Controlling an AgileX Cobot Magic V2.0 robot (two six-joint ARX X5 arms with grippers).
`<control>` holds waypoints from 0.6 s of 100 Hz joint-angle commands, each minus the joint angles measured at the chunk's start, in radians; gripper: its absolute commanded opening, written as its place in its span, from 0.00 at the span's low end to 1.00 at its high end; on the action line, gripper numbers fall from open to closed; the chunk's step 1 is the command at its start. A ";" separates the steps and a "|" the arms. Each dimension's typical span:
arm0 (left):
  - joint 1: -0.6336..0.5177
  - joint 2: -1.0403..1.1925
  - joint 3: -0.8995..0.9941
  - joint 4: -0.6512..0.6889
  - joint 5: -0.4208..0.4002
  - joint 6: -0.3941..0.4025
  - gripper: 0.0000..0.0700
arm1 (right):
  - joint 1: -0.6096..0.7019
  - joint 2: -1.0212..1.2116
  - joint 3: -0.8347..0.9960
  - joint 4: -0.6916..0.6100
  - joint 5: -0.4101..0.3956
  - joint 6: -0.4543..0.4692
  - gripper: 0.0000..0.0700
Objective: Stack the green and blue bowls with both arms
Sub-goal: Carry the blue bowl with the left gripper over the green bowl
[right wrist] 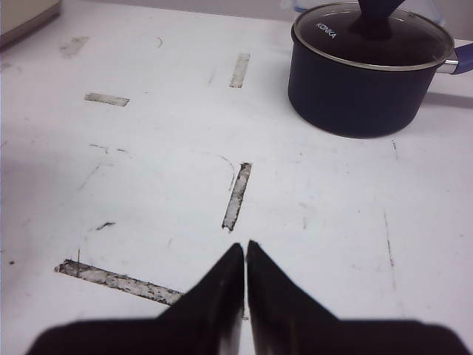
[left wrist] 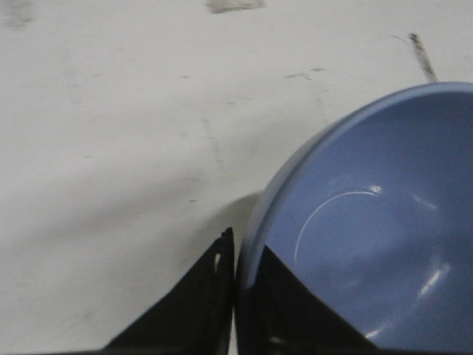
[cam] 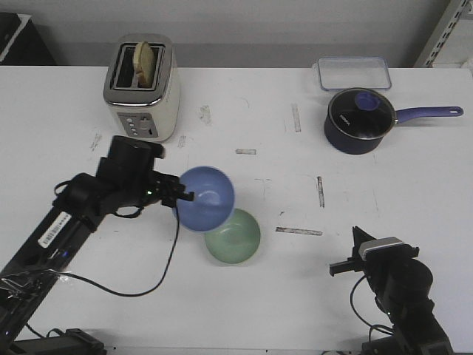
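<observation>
Left wrist view shows the left fingers (left wrist: 235, 296) pinching the blue bowl (left wrist: 362, 237) rim. Centre it over the green bowl (cam: 233, 237) just beyond them, level it, then lower; the right fingers (right wrist: 244, 285) are pressed together, empty

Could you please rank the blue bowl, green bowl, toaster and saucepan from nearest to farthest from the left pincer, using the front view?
1. Blue bowl, gripped at its rim by the left pincer.
2. Green bowl, just beyond and lower.
3. Toaster, back left.
4. Saucepan, far right.
</observation>
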 commanded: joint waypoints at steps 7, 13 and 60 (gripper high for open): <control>-0.116 0.072 0.019 0.030 -0.010 -0.014 0.00 | 0.002 0.006 0.004 0.006 0.000 0.018 0.00; -0.145 0.104 0.019 0.026 -0.010 -0.014 0.00 | 0.002 0.006 0.004 0.006 0.000 0.018 0.00; -0.174 0.259 0.019 0.002 -0.011 0.031 0.00 | 0.002 0.006 0.004 0.005 0.000 0.018 0.00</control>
